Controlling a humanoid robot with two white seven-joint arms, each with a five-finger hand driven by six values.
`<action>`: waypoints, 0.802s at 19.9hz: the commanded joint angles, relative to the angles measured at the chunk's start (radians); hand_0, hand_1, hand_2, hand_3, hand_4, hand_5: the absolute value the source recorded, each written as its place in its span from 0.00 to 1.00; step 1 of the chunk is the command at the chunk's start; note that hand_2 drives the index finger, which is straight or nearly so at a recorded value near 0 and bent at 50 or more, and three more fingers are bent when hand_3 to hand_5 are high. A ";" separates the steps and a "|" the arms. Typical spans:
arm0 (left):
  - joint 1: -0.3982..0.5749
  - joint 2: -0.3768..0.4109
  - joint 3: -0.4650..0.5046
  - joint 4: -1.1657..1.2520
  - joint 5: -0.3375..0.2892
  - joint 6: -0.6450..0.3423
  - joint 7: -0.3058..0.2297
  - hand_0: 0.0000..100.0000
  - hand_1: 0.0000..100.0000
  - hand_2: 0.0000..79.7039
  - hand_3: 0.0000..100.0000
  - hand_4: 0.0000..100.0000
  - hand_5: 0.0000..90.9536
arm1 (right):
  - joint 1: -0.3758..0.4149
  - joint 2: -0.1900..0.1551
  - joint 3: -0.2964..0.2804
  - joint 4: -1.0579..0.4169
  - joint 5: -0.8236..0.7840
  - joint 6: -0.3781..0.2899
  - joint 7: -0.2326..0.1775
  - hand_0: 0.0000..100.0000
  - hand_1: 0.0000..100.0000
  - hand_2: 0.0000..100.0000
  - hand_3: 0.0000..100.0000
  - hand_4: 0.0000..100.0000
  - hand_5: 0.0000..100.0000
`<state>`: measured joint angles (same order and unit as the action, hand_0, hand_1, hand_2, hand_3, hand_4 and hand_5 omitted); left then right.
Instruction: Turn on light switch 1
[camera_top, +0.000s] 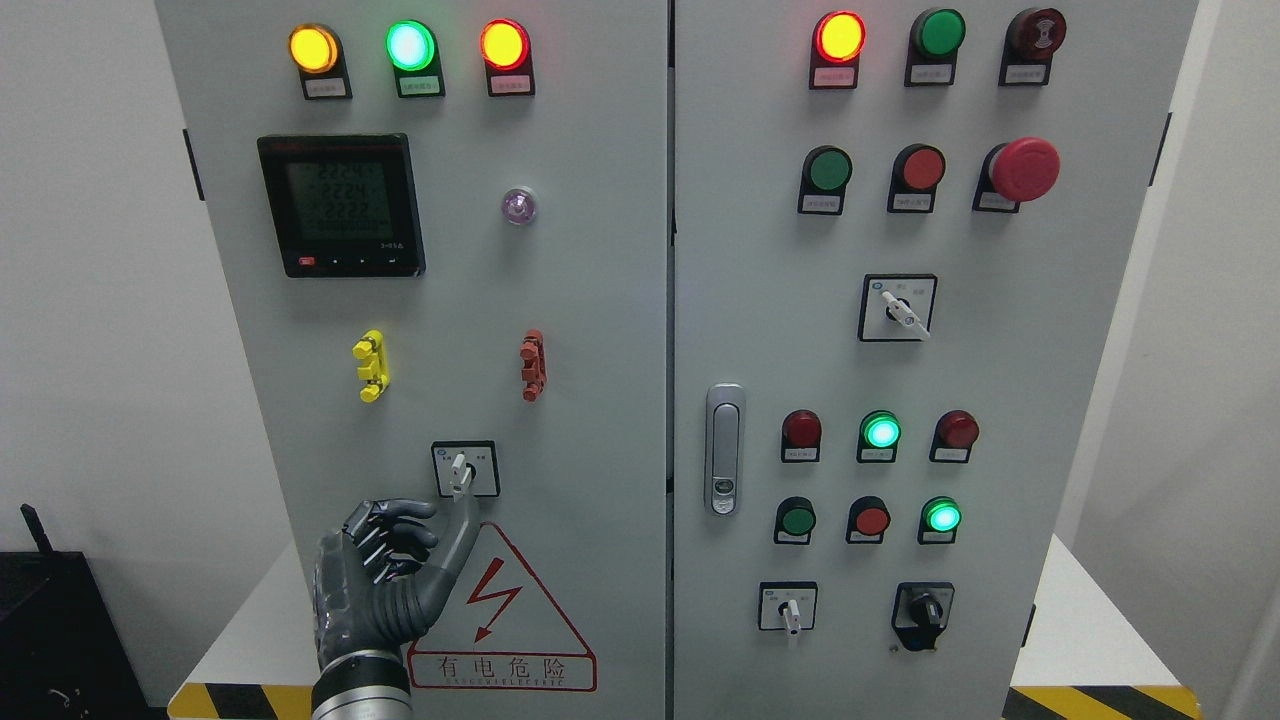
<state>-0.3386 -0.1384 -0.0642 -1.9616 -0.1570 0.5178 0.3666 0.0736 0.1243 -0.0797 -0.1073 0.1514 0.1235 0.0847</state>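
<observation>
A big grey metal cabinet (600, 300) fills the view. It is smooth and flat, with two doors side by side and a thin dark gap between them. It stands on a white surface (1080, 620) with yellow and black stripes along the front edge.

The light switch (464, 469) is low on the left door. It is a small white knob with a thin handle, set in a square white plate with a black border. The handle points almost straight up.

The left hand (385, 580) comes up from the bottom edge, just below the switch. It is dark grey and looks like hard, shiny plastic and metal, with a silver ring at the wrist. Its palm faces right. The four fingers (395, 530) are curled in toward the palm and hold nothing. The thumb (462, 535) sticks straight up, and its tip reaches the bottom of the switch handle. I cannot tell if it is pressing on it.

Under the switch is a red triangle sticker (510, 600) with a lightning bolt.

Near the top of the left door are three round lamps (410, 45), glowing yellow, green and red. Below them sits a black square meter (340, 205) with a dim screen.
</observation>
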 joint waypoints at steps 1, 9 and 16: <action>-0.014 -0.004 -0.002 0.015 -0.009 0.002 0.000 0.07 0.73 0.69 0.79 0.78 0.72 | 0.000 0.000 0.000 0.000 0.000 -0.001 0.000 0.30 0.00 0.00 0.00 0.00 0.00; -0.034 -0.006 -0.005 0.029 -0.030 0.018 -0.001 0.14 0.74 0.69 0.79 0.78 0.71 | 0.000 0.000 0.000 0.000 0.000 -0.001 0.000 0.30 0.00 0.00 0.00 0.00 0.00; -0.037 -0.009 -0.011 0.029 -0.026 0.033 -0.001 0.17 0.74 0.70 0.79 0.78 0.72 | 0.000 0.000 0.000 0.000 0.000 -0.001 0.000 0.30 0.00 0.00 0.00 0.00 0.00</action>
<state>-0.3696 -0.1439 -0.0686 -1.9414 -0.1822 0.5469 0.3683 0.0736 0.1243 -0.0797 -0.1073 0.1514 0.1235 0.0847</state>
